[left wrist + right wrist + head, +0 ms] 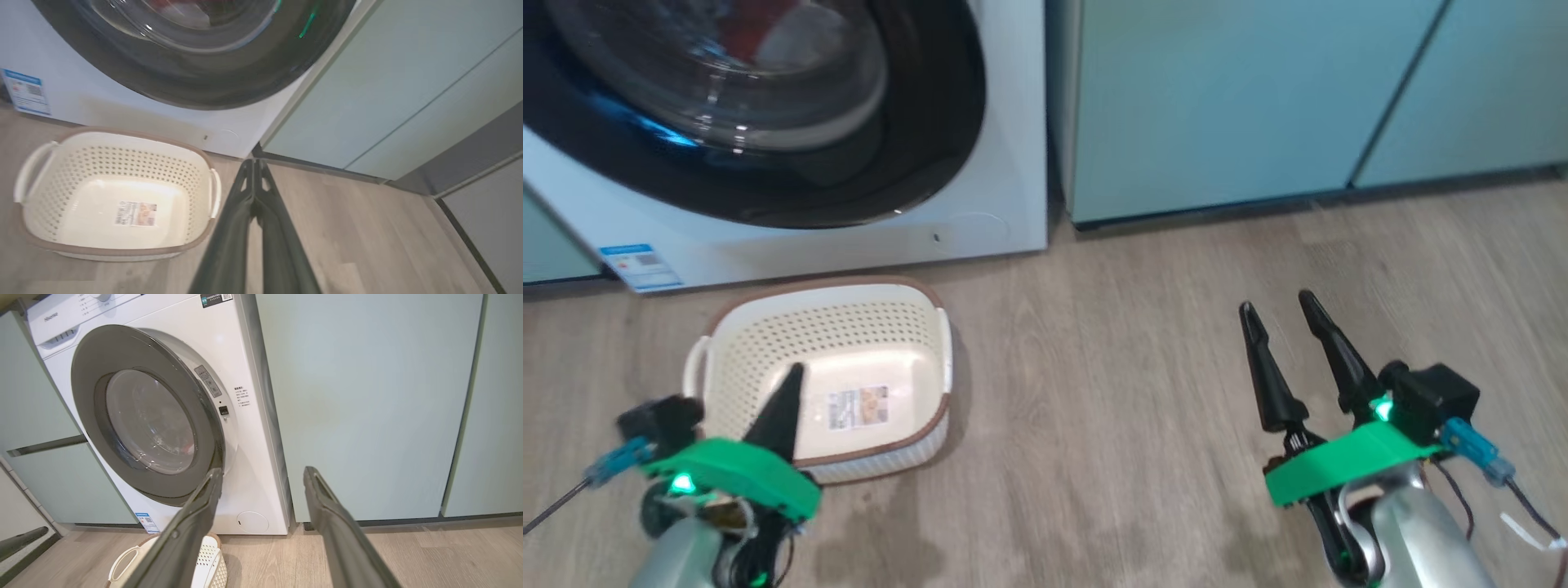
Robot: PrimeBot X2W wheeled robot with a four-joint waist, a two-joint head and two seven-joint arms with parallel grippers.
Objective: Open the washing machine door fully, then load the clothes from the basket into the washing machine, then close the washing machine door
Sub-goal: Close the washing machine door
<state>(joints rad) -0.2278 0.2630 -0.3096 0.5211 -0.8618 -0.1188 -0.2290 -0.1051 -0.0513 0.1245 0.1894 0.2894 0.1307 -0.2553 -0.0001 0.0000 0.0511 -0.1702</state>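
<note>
Found a big white front-loading washing machine (1013,163) in the upper left of the head view, beside pale teal cabinets (1217,98) across the upper right; noted a small blue label sticker (637,265) low on its left corner. Saw the large round door with wide glossy black rim and clear bulging window (915,147) standing ajar, its right edge off the machine's front; not latched. Made out the bright red fabric of the clothes (752,33) behind the glass, at the top edge of the frame.

Found the small rounded-rectangular white plastic basket with perforated sides and brown woven-look rim (849,287) on the wood-look floor (1094,367), just in front of the machine, left of centre; saw its bare bottom and a paper label (858,407) stuck there.

Saw the left pincer (792,376) at the lower left, clenched on nothing, dark fingers pressed into a single point overlapping the basket's near side in the frame; in the left wrist view, found those fingers at bottom centre, right of the basket, tips toward the machine's lower right corner.

Saw the right pincer (1276,304) at the lower right, released, fingers spread in a V above bare floor, grasping nothing, well apart from basket and machine.
</note>
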